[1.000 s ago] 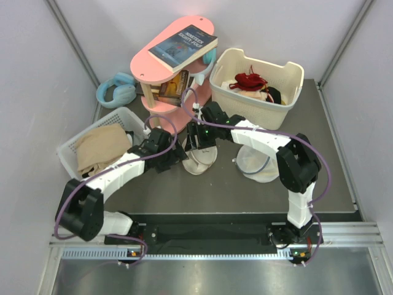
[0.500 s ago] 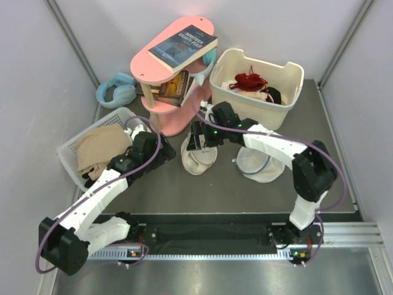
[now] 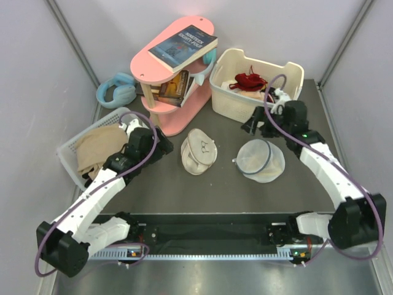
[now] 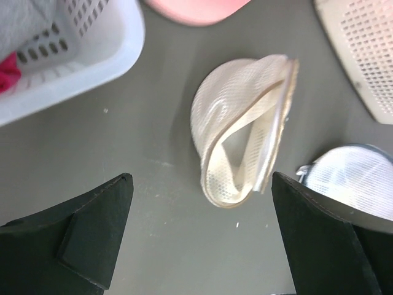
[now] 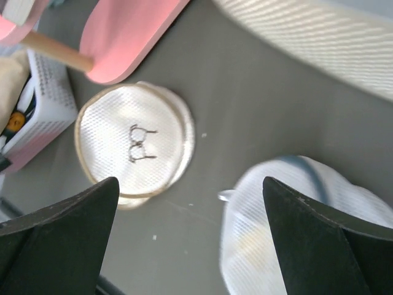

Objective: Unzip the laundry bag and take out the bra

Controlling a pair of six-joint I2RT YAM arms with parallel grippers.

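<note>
The cream mesh laundry bag [image 3: 198,151] lies free on the dark table, its bra drawing facing up [image 5: 132,144]. In the left wrist view the bag [image 4: 245,123] shows its side, where the rim gapes apart. A dark red bra [image 3: 249,80] with thin straps lies on top of clothes in the cream basket [image 3: 258,109]. My left gripper [image 3: 163,153] is open just left of the bag, with only table between its fingers [image 4: 199,212]. My right gripper [image 3: 247,128] hangs open and empty [image 5: 190,184] in front of the cream basket, above the gap between the two bags.
A white mesh bag [image 3: 261,161] lies right of the laundry bag. A pink two-tier shelf [image 3: 175,61] with books stands at the back, blue headphones [image 3: 116,91] beside it. A white basket [image 3: 70,161] with beige clothes sits at the left.
My right arm has left the laundry bag and swung right toward the cream basket, jaws spreading wide. My left gripper has drawn back to the left. The bag now lies untouched.
</note>
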